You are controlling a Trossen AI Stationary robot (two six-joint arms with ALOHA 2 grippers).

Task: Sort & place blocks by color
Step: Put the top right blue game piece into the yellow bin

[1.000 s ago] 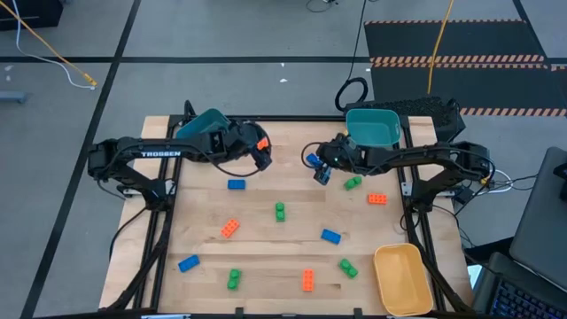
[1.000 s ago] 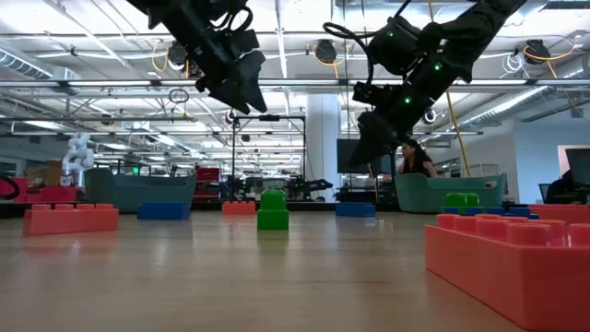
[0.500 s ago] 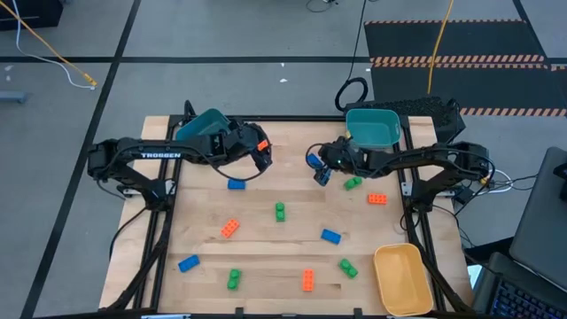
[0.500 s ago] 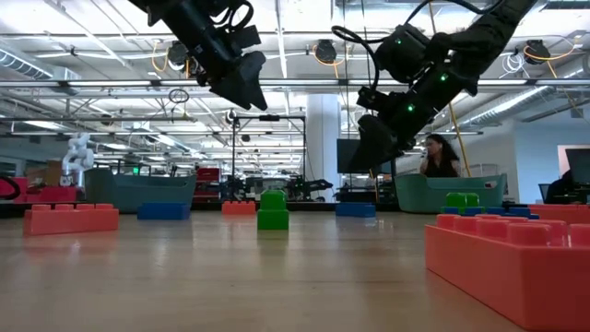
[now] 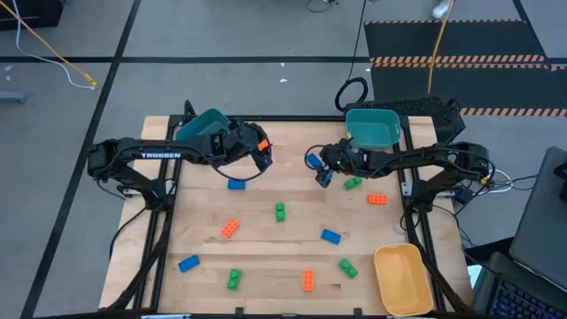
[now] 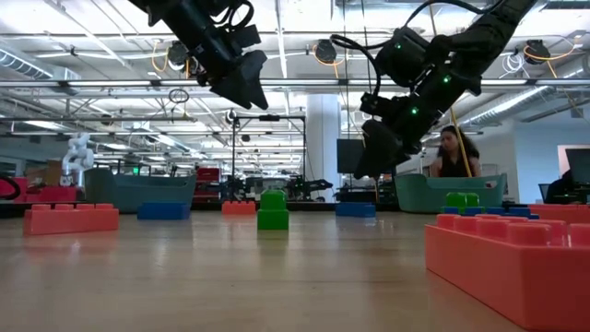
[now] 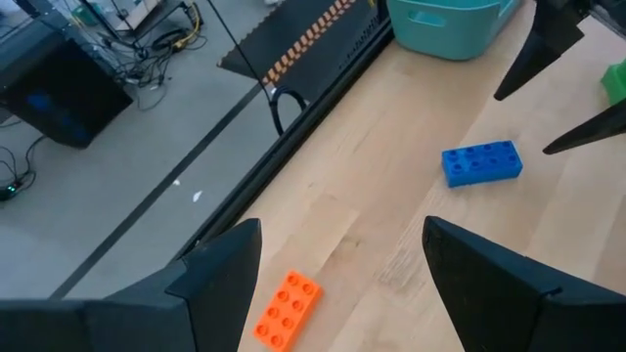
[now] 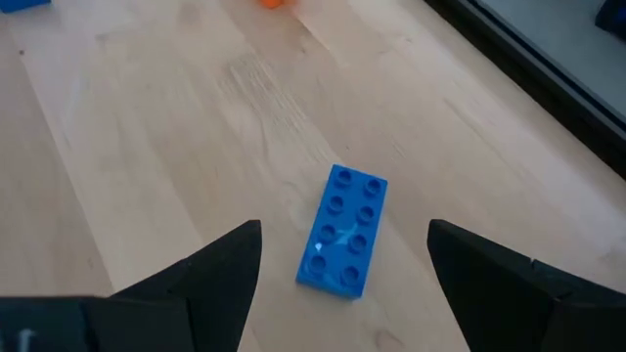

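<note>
Small studded blocks lie scattered on the wooden table (image 5: 266, 252), in orange, green and blue. My left gripper (image 5: 262, 158) hangs open above the far left part, near an orange block (image 5: 261, 144) that also shows in its wrist view as the orange block (image 7: 287, 310). My right gripper (image 5: 324, 175) hangs open over the far middle. A blue block (image 8: 342, 230) lies flat on the table, seen between its fingers, and is the blue block (image 5: 312, 160) from above. In the low view both grippers, left (image 6: 247, 90) and right (image 6: 371, 157), are well above the table.
A teal bin (image 5: 372, 127) stands at the far right corner, a second teal bin (image 5: 204, 126) sits tilted at the far left, and a yellow bin (image 5: 400, 276) at the near right. Loose blocks include green (image 5: 353, 182), orange (image 5: 377, 198) and blue (image 5: 236, 184). A person (image 6: 454, 152) is behind the table.
My right arm has sunk a little toward the table, its gripper staying open above the blue block. No block has moved. The person behind the table has walked to the right.
</note>
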